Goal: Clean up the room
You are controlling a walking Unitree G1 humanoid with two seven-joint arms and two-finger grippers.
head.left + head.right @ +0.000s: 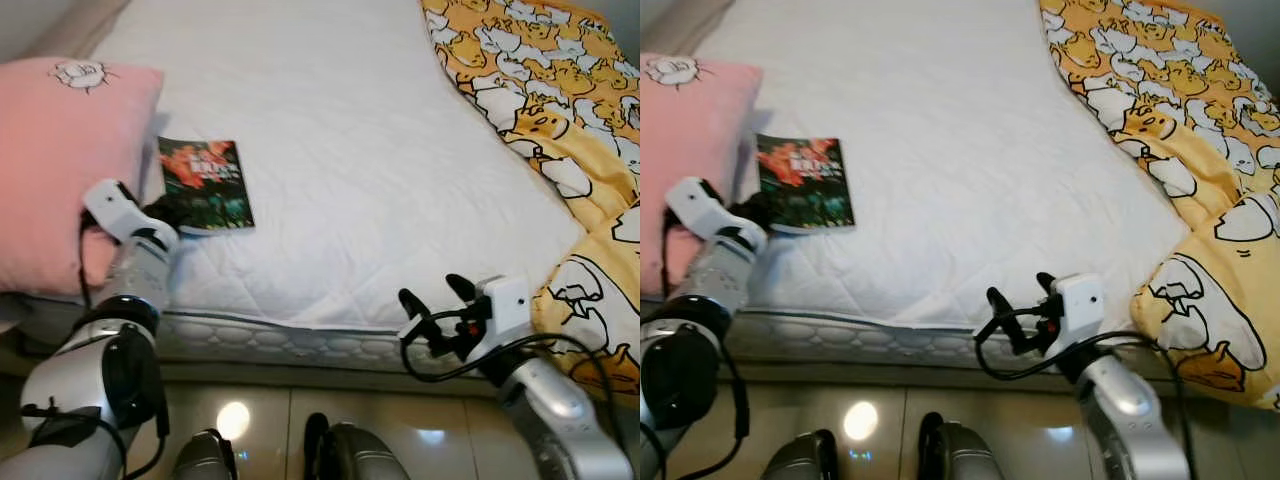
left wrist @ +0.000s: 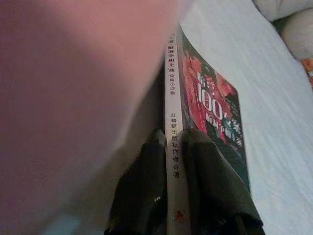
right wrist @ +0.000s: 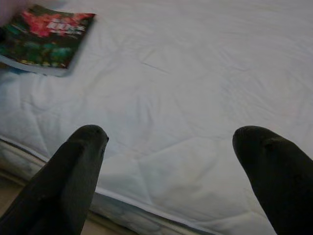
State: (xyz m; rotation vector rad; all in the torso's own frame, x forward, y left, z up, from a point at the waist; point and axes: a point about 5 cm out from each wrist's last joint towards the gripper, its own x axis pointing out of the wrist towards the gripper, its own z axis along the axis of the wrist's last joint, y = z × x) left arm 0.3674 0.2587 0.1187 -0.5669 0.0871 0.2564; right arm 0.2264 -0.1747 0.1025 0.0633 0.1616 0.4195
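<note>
Left gripper [image 1: 172, 212] has its two black fingers [image 2: 146, 176] closed on the spine edge of the book [image 1: 205, 185], one finger on each side of the white spine, the top one lying over the cover. The bite looks shallow, at one corner only, though the wrist view is dim and I cannot be sure how deep it goes.

That book lies tilted, its spine edge raised, on the white mattress [image 1: 350, 150], near its front edge and just beside the pink pillow [image 1: 60, 170], which presses close against the left wrist.

Judging from this, the main risk is the thin grip. Held only by the spine near one end, the book may pivot or fan open when lifted, and its weight could pull it out of the fingers, dropping it onto the mattress or over the edge to the floor. The pillow is a second hazard: the wrist is crowded against it, so a lift may drag the pillow or nudge the book sideways.

Right gripper [image 1: 440, 305] hovers at the mattress's front edge, well apart from the book, fingers spread wide and holding nothing. The yellow patterned duvet [image 1: 540, 90] lies bunched along the right side.
</note>
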